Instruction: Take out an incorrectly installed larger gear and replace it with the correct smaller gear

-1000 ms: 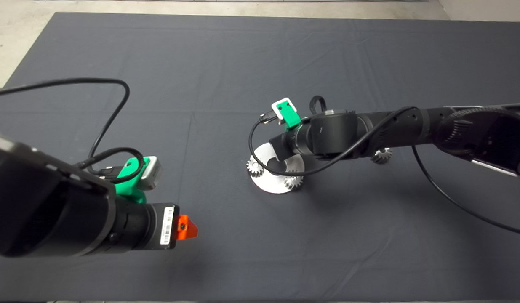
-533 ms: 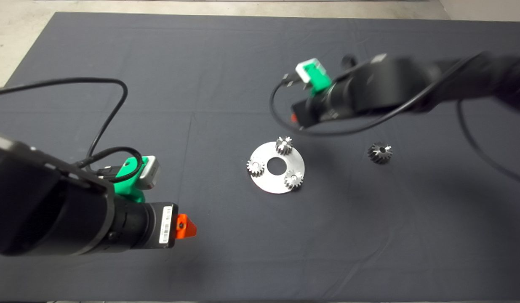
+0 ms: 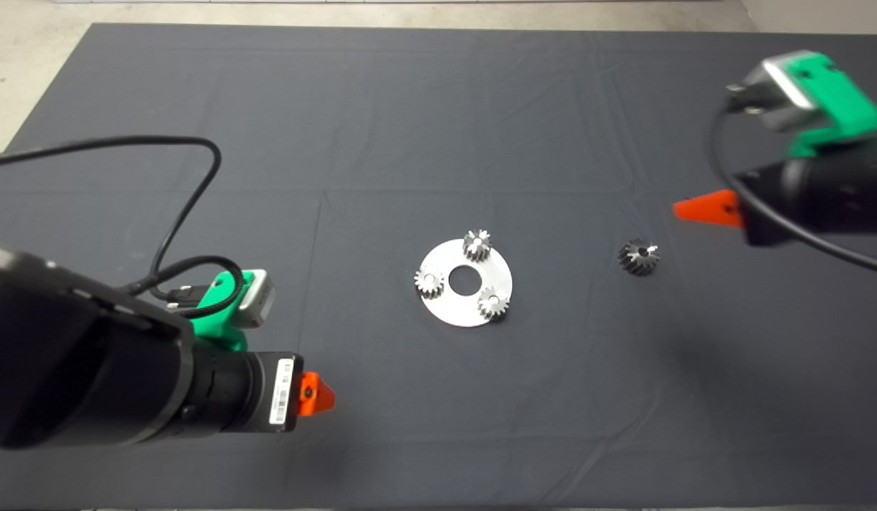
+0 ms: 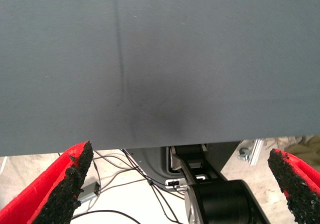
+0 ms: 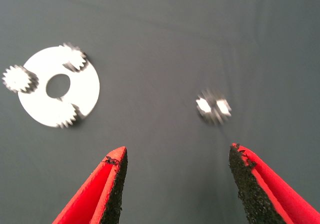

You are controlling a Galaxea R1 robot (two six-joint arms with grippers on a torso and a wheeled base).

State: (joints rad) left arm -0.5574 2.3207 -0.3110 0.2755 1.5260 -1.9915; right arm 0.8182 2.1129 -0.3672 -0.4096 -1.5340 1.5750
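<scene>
Sitting on one of three posts of the white ring plate (image 3: 449,312), the smaller gear (image 3: 476,245) now matches its two neighbours (image 3: 429,282) (image 3: 493,302), so the swap looks finished. Lying alone on the dark mat (image 3: 410,106), well apart to the plate's right, the larger gear (image 3: 638,256), put clear of the assembly, presumably to avoid mix-ups. Hovering off to the right, the right gripper (image 5: 175,184), fingers spread wide and holding nothing, angled so both plate and discarded gear show in its wrist view. Parked at lower left, the left gripper (image 4: 180,184), likewise spread wide and empty, out of the way.
</scene>
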